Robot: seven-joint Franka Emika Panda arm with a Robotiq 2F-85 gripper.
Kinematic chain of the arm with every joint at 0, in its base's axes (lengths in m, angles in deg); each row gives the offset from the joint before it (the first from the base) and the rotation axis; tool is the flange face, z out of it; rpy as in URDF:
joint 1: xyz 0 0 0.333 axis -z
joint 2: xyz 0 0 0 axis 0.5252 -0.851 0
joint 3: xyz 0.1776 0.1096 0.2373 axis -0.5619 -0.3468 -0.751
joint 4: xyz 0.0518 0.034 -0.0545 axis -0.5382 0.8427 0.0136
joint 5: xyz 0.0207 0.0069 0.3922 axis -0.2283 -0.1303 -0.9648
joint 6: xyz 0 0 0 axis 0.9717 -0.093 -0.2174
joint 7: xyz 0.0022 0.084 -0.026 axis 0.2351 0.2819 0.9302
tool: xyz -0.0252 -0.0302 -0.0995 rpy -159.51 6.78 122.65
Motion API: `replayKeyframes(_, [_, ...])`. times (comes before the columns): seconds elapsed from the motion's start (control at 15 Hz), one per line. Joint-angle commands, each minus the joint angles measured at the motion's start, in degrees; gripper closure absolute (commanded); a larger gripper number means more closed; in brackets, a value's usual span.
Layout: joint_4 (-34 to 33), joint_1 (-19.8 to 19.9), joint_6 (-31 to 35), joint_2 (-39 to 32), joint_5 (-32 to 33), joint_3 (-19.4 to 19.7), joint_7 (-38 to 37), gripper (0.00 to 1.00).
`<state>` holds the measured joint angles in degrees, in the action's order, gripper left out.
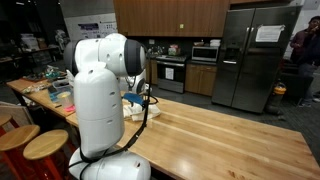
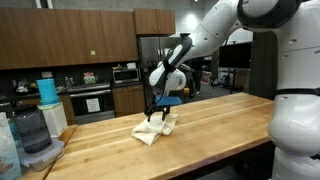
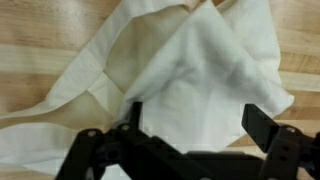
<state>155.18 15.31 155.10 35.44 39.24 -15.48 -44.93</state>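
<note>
Fingers (image 3: 258,124), mine: spread wide, empty, bottom of frame. Cloth (image 3: 190,60): crumpled on wooden table (image 3: 30,30), just beyond them at centre, long axis lower-left to upper-right.

Even overhead room light fills both exterior views. The wooden countertop (image 1: 225,135) is bright with a soft sheen, and the white robot body (image 1: 100,95), near the camera, looks slightly washed out. The steel refrigerator (image 1: 250,60) at the far right carries pale reflections, while the far left is dimmer. In the wrist view the cream cloth (image 3: 200,70) is soft and blurred, with brownish shade in its folds. The gripper (image 3: 192,112) is dark and out of focus.
</note>
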Motion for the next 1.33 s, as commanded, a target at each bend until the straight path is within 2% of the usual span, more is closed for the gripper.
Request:
replayKeyframes(0.0, [-1.8, -0.3, -4.2, -1.9, 7.1, 2.3, -7.1, 0.0])
replayKeyframes(0.2, [-3.9, -1.3, -11.6, -2.3, 15.0, 3.5, -14.4, 0.0])
replayKeyframes(0.6, [-8.2, -1.5, -22.4, -5.2, 19.5, 3.9, -20.6, 0.0])
replayKeyframes(0.8, [-7.6, -1.3, -19.2, -4.0, 18.7, 3.7, -19.4, 0.0])
replayKeyframes(1.27, [-2.0, -2.0, -11.5, 6.3, 19.6, 2.5, -21.0, 0.0])
